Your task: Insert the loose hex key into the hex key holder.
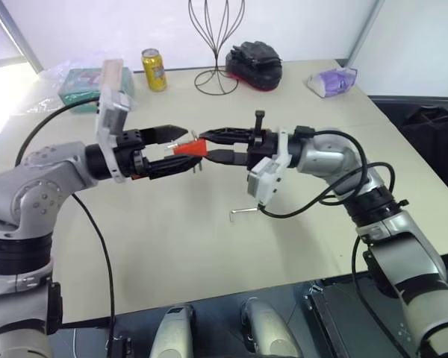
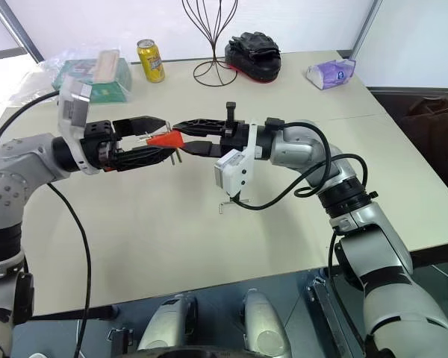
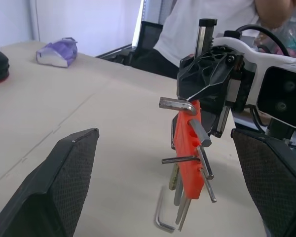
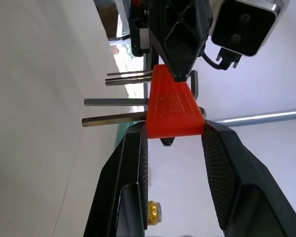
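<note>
The loose hex key lay nearest on the table, flat on the bare top below the right gripper's wrist, apart from both grippers and from everything else.

On the left, the left gripper was held level above the table, pointing toward the right, its two black fingers spread wide and released. The hex key holder sat in the gap between them; in the left wrist view the fingers stood well clear on either side of the red-orange block, touching nothing.

The holder hung in the air at the middle, above the table, with its short grey keys sticking out from one side toward the table. The right gripper came in level from the right, pointing left, and was clenched on the holder: in the right wrist view its fingers pressed against the two sides of the holder.

Along the far edge of the table, from left to right, lay a green packet under clear plastic, a yellow can standing upright, a black wire stand, a black object on a red base, and a crumpled purple packet.
</note>
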